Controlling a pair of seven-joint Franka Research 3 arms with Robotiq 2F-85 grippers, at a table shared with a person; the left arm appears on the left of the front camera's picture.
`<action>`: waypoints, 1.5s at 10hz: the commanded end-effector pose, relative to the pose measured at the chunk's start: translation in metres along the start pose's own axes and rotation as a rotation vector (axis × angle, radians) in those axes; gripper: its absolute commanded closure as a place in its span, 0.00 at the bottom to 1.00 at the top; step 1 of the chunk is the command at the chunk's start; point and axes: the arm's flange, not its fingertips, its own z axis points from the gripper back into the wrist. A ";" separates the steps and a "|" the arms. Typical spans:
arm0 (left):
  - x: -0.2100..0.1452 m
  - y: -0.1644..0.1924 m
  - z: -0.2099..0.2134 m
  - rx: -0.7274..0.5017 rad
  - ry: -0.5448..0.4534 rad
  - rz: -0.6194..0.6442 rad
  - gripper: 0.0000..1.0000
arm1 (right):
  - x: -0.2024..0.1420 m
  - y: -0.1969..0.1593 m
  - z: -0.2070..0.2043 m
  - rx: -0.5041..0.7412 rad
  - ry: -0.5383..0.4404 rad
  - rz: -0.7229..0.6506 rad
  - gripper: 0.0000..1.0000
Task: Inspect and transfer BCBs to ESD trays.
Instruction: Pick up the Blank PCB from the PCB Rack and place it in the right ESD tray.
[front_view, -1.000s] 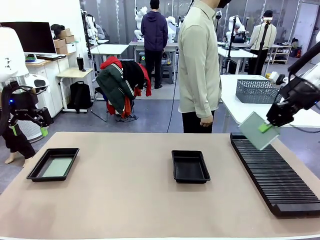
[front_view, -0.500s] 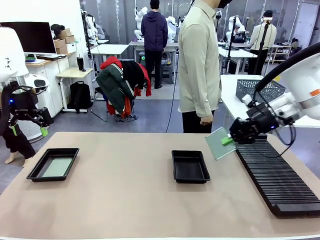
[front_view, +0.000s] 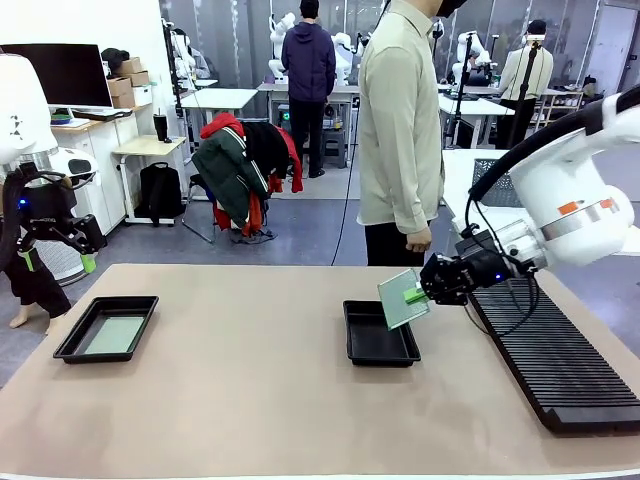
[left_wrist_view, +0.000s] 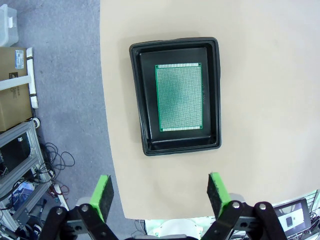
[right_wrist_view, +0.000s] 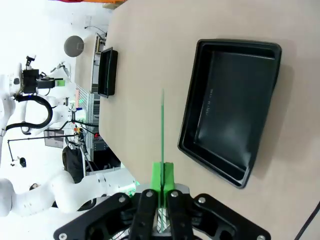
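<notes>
My right gripper (front_view: 417, 294) is shut on a pale green BCB (front_view: 401, 299) and holds it tilted in the air over the far right corner of the middle ESD tray (front_view: 370, 346), which is black with a bare floor. The right wrist view has that BCB (right_wrist_view: 162, 125) edge-on between the shut fingers (right_wrist_view: 162, 172), with the bare tray (right_wrist_view: 225, 115) beside it. A second ESD tray (front_view: 70, 345) at the table's left holds a flat BCB (front_view: 113, 334). My left gripper (front_view: 57, 262) hangs open high above it. From the left wrist, that tray (left_wrist_view: 175, 147) and its green BCB (left_wrist_view: 179, 96) lie below the open gripper (left_wrist_view: 160, 192).
A long black ribbed rack (front_view: 550, 350) runs along the table's right side. A person (front_view: 400, 130) stands at the far edge behind the middle tray. A grey mesh basket (front_view: 490, 185) sits on a white table behind my right arm.
My right gripper has carried the BCB leftward and down from above the rack to the middle tray's far right corner. The left arm has stayed still.
</notes>
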 end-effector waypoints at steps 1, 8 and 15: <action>-0.001 0.001 -0.002 0.001 -0.007 -0.002 0.00 | 0.012 -0.014 -0.025 0.025 -0.025 -0.010 0.97; -0.001 0.001 -0.002 0.001 -0.007 -0.002 0.00 | 0.020 -0.058 -0.077 0.031 -0.060 -0.092 0.97; -0.001 0.001 -0.002 0.001 -0.007 -0.002 0.00 | 0.021 -0.059 -0.090 -0.045 -0.050 -0.124 0.97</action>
